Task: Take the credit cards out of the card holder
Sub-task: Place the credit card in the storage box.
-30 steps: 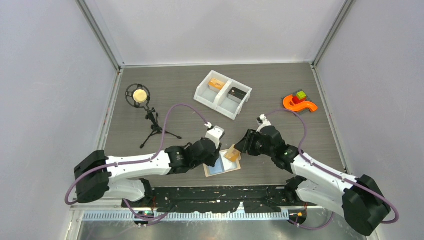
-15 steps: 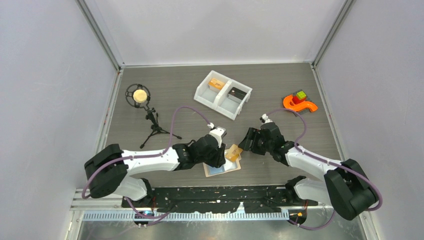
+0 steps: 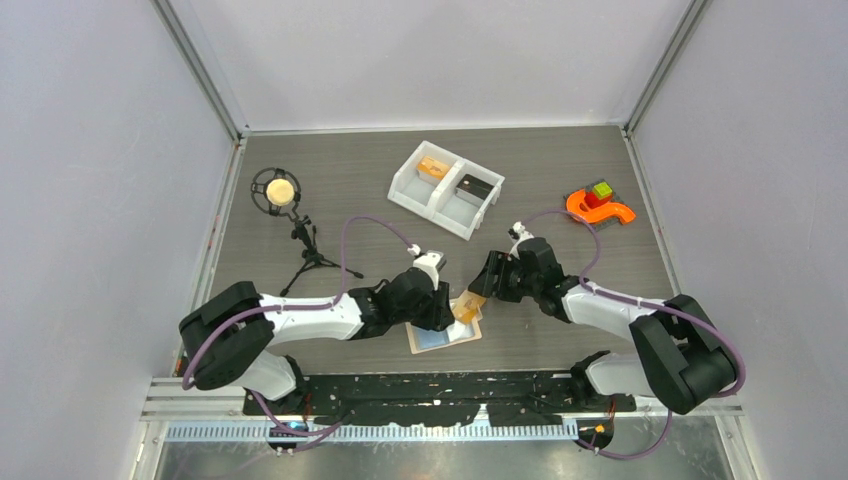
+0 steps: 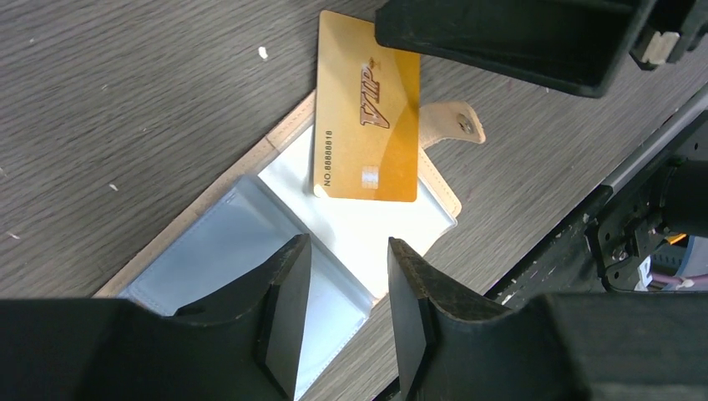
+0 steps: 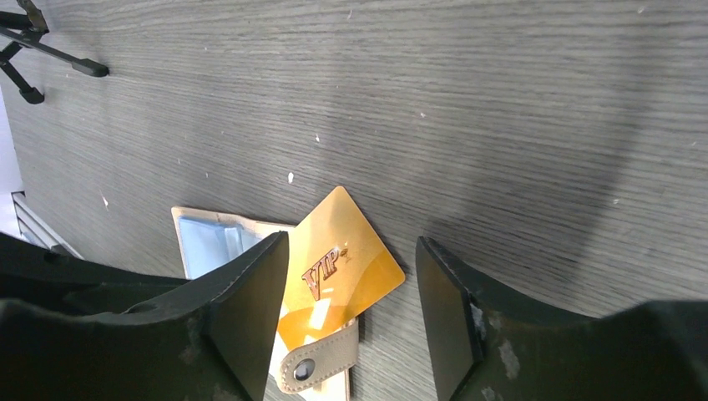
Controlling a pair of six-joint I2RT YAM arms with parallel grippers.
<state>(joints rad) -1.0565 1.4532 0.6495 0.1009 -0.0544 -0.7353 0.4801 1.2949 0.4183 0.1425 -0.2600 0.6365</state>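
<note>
The card holder (image 3: 437,337) lies open on the table near the front edge, light blue lining (image 4: 250,242) up. A gold credit card (image 4: 367,109) marked VIP rests flat across its far edge, half on the lining and half on the table, with the snap tab (image 5: 321,359) sticking out from under one side. My left gripper (image 4: 346,251) hovers open over the lining, nothing between its fingers. My right gripper (image 5: 351,242) is open above the gold card (image 5: 338,267), not touching it. In the top view both grippers flank the card (image 3: 467,308).
A white two-compartment bin (image 3: 408,188) stands behind, with an orange-tan card (image 3: 433,167) in one half and a dark one (image 3: 474,187) in the other. A small tripod with a round yellow head (image 3: 281,189) is at left. Orange toy pieces (image 3: 598,207) sit at far right.
Both grippers have opened wider. The right gripper has come down slightly, the left arm has shifted right. The gold card and holder stay put.
</note>
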